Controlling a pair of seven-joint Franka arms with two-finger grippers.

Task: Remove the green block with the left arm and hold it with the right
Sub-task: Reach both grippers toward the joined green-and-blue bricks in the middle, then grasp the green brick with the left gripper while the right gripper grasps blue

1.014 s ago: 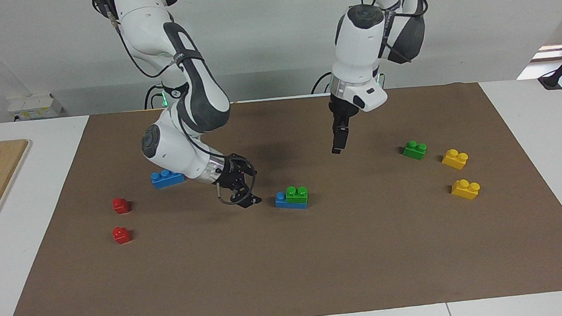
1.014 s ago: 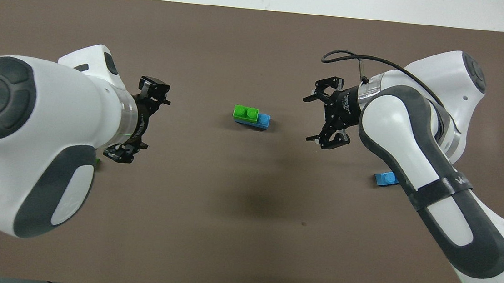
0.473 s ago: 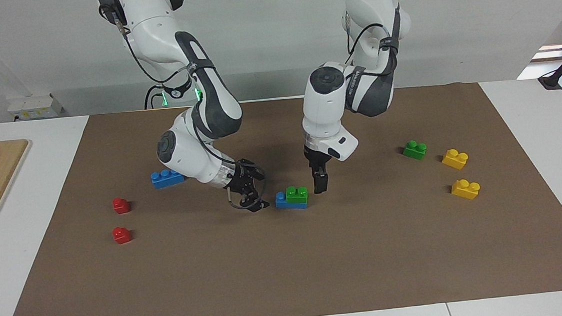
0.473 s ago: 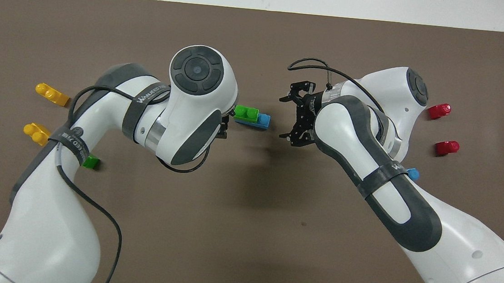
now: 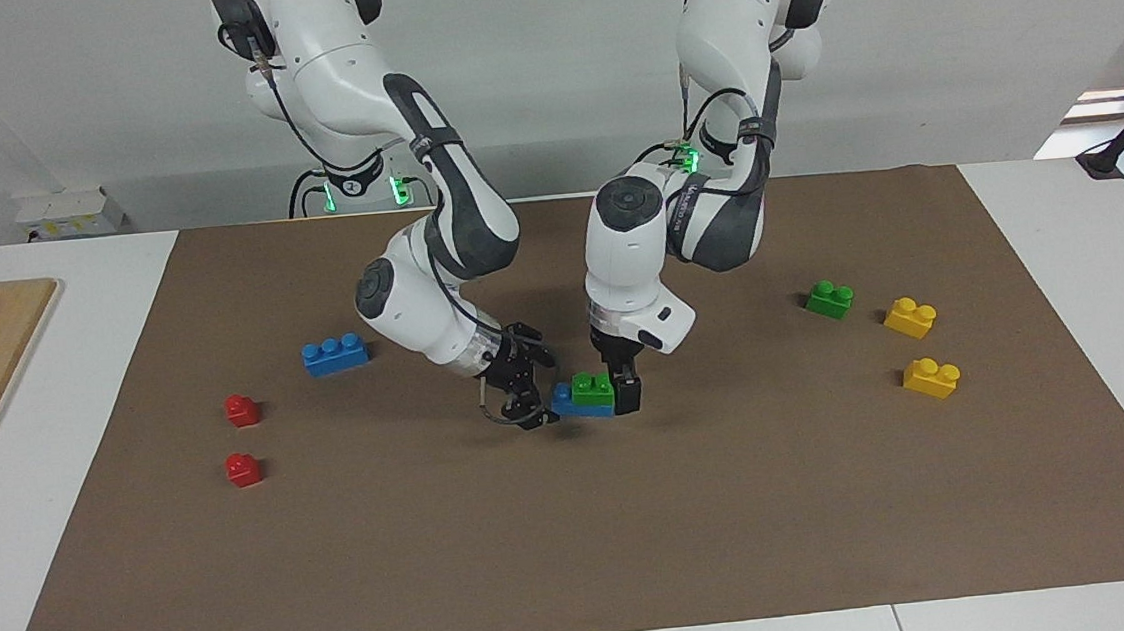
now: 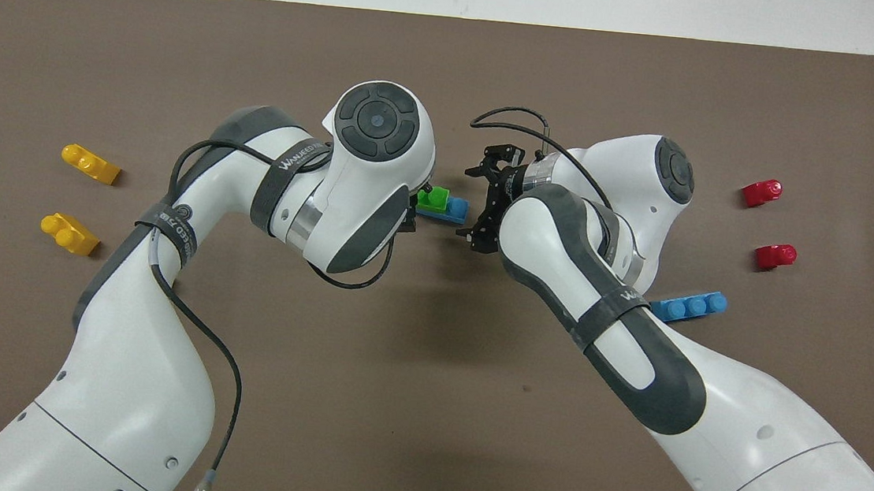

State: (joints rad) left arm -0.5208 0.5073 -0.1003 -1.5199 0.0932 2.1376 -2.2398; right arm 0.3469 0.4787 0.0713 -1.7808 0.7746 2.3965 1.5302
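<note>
Green block [image 5: 592,387] sits atop blue block [image 5: 569,404] mid-mat; right gripper [image 5: 527,402] spread wide at the blue end to brace it, left gripper [image 5: 620,387] down at the green, grip unclear

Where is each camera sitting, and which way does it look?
Facing view: high across the table, looking back at the robots; both arms are cut off by the top edge, the left hand and right hand either side of the green block on the blue block.
Overhead view: high above the robots' own end, looking forward and steeply down; the arms come in from the bottom, bases out of view.
Shared: the same stack, hands, mat and loose blocks, turned half a circle.
</note>
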